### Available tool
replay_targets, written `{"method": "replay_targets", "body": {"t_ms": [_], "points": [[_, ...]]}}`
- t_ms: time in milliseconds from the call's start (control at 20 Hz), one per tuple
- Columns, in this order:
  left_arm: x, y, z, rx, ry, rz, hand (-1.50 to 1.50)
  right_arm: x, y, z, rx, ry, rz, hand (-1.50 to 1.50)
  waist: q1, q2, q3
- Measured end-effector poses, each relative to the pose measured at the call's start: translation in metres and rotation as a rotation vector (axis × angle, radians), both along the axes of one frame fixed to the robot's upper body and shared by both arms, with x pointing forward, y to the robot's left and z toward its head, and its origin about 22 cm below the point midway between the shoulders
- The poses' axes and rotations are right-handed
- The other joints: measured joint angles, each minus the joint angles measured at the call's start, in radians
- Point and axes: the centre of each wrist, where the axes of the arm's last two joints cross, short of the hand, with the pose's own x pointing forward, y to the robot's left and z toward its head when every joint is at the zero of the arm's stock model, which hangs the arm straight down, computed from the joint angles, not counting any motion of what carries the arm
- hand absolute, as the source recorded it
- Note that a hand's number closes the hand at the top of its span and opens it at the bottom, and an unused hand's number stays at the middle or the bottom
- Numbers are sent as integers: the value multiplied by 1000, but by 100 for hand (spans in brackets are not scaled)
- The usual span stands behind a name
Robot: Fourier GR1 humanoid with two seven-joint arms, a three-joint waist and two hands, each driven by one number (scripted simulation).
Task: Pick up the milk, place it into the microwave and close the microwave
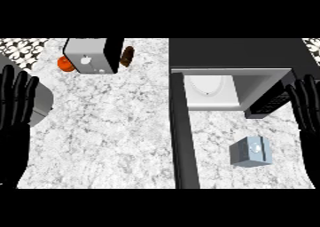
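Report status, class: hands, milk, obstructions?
Left hand and right hand open, resting. Milk carton on counter before open microwave. Nothing blocking.

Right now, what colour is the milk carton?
Pale blue-grey with a lighter top, per the head view: milk carton on the counter.

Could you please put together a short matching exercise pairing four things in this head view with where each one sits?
Things:
1. milk carton
2. microwave door
3. toaster
4. left hand

Places:
A. at the view's left edge, open, fingers up
B. on the counter in front of the microwave's opening, right of the door
C. at the counter's far side, left of the microwave
D. swung open, running toward the view's lower edge

Pairs: 1-B, 2-D, 3-C, 4-A
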Motion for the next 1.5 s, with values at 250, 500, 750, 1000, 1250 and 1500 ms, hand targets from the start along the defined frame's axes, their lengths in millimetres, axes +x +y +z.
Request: {"method": "replay_targets", "body": {"t_ms": [250,500,750,1000,1250,1500], "points": [[-15,-22,-1,-4,-9,16,-150,-27,-17,5,35,7,51,-150,-7,2,-9],[-39,-43,-12,-128,92,60,-150,-61,-22,19,46,26,167,-150,-13,-1,-11],[-76,-49,-23,-188,129,78,-150,-85,-29,10,48,71,192,-150,-9,-2,-12],[-109,-47,-28,-204,141,80,-150,-103,-35,-1,54,86,179,-150,-5,-2,-13],[-133,-44,-31,-211,146,77,-150,-113,-37,-8,53,87,164,-150,-1,-2,-13],[-153,-38,-40,-206,144,74,-150,-114,-35,-12,2,74,128,-150,7,-2,-13]]}}
